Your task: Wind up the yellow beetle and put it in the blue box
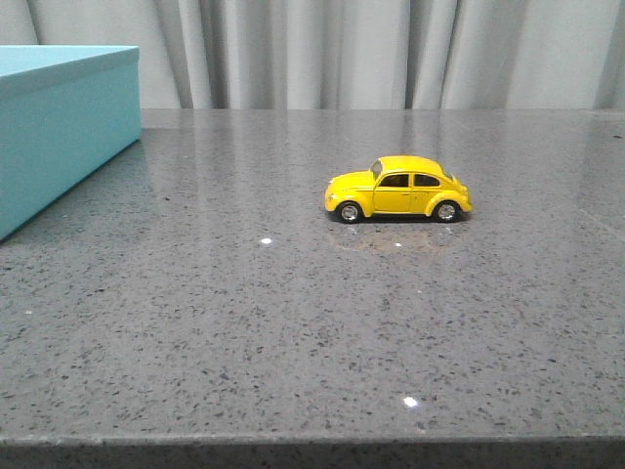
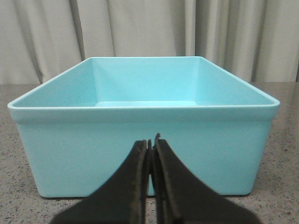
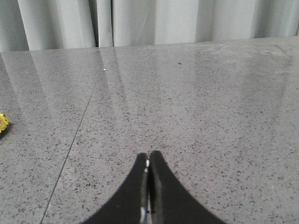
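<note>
My right gripper and left gripper are both pressed together, empty; the yellow beetle sits off to my right gripper's side, the blue box just ahead of my left. A careless grab could roll it away

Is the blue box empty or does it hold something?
Empty: the left wrist view shows the blue box with a bare floor, nothing inside.

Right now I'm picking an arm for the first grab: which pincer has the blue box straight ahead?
The left pincer: its shut tips face the blue box. The right pincer faces bare tabletop.
</note>
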